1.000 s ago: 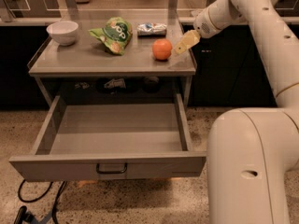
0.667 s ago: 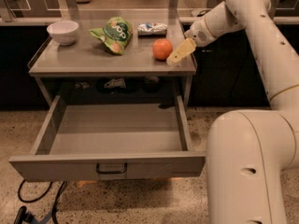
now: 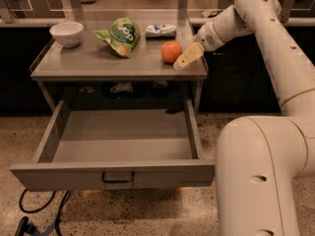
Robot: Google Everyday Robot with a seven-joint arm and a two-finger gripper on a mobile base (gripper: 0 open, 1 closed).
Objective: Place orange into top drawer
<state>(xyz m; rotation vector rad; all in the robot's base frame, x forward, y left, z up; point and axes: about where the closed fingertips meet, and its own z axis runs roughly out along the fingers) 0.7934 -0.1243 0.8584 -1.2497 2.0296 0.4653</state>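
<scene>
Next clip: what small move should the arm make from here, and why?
Probably ease the gripper a little closer to the orange until the fruit is within its grasp. The orange rests on the tabletop, unheld, with the gripper just beside it near the table's right edge. The top drawer below is already pulled open and looks empty, so only the pickup is missing.

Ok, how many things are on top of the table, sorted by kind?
Fruit: 1, the orange
Bowls: 1, the white bowl
Packets: 2, the green snack bag and the small white packet
Total: 4
The gripper is right beside the orange.
</scene>
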